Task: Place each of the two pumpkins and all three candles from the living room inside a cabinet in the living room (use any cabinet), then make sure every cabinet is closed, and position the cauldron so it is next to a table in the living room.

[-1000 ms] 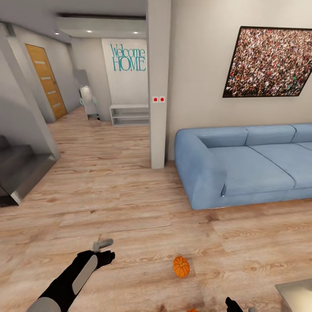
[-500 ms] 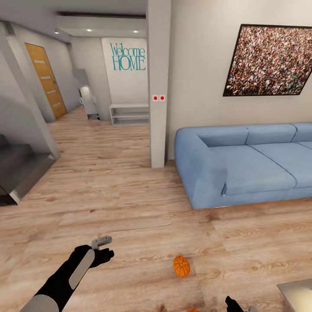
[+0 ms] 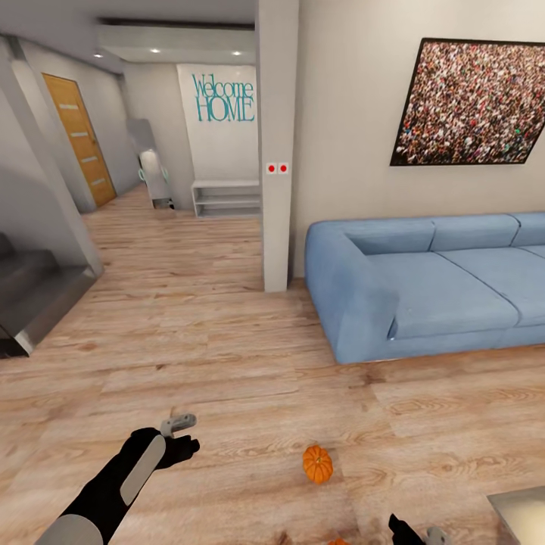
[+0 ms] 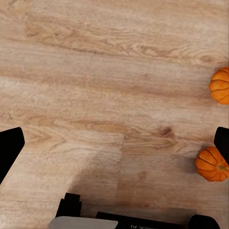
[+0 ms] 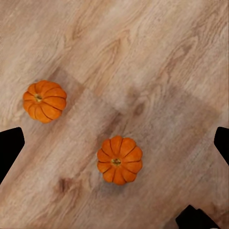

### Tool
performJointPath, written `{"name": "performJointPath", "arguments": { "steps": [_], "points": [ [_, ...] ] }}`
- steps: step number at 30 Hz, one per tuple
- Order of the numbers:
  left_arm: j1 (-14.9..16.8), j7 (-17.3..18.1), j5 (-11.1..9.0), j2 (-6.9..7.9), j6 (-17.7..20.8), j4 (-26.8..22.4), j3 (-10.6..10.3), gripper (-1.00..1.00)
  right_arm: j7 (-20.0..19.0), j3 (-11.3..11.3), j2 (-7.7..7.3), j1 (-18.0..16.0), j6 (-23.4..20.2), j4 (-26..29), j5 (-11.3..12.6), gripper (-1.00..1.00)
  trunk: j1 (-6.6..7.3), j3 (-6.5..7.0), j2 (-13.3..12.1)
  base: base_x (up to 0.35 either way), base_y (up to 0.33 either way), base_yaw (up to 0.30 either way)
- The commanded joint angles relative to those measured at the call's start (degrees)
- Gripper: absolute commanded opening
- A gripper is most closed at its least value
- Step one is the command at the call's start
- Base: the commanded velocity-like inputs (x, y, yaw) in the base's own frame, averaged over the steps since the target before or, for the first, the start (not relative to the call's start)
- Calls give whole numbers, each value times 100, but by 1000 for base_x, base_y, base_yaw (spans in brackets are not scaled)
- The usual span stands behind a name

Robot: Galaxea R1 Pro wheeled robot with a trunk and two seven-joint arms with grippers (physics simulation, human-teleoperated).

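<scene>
Head view: one pumpkin (image 3: 317,464) is seen upright on the wooden floor (image 3: 227,363), near the robot and right of the left gripper (image 3: 180,424). The top of a second pumpkin (image 3: 337,541) is cut by the near edge, just left of the right gripper (image 3: 412,532). No container is seen among these things; both pumpkins lie on bare boards.

In the right wrist view the two are shown apart from each other, one pumpkin (image 5: 119,160) between the widely spread fingers (image 5: 9,148) and the other (image 5: 45,100) off to one side, neither touched. In the left wrist view the jaws are likewise spread wide over bare floor, nothing held, with both pumpkins (image 4: 212,163) (image 4: 220,85) at the picture's edge.

A blue sofa (image 3: 431,284) is set against the far right wall under a framed crowd picture (image 3: 471,104). A white pillar (image 3: 275,144) stands left of it. Farther left, a hallway is seen with a "Welcome HOME" sign (image 3: 224,98), a low white shelf (image 3: 227,198) and a wooden door (image 3: 79,140). A grey table corner (image 3: 522,515) shows near right.
</scene>
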State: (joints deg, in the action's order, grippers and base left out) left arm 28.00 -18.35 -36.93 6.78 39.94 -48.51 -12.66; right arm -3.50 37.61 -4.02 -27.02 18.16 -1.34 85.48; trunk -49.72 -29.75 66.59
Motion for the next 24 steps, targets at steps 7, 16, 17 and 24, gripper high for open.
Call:
{"name": "performJointPath", "arguments": {
  "steps": [7,16,17,24],
  "points": [
    [7,-55,-60,8,20,-9,-26,100,-37,30,6,-5,177,-7,-272,100,-155,-132,286,0,0,0],
    [5,-55,-60,10,99,-9,-26,100,-37,35,7,-5,221,-6,-354,100,-352,-293,647,0,0,0],
    [4,-55,-62,9,100,-9,-26,100,-37,35,7,-5,222,-4,-355,100,-374,-311,687,0,0,0],
    [6,-55,-60,8,102,-9,-26,100,-38,36,13,-5,251,2,-485,100,-528,-437,968,0,0,0]
  ]
}}
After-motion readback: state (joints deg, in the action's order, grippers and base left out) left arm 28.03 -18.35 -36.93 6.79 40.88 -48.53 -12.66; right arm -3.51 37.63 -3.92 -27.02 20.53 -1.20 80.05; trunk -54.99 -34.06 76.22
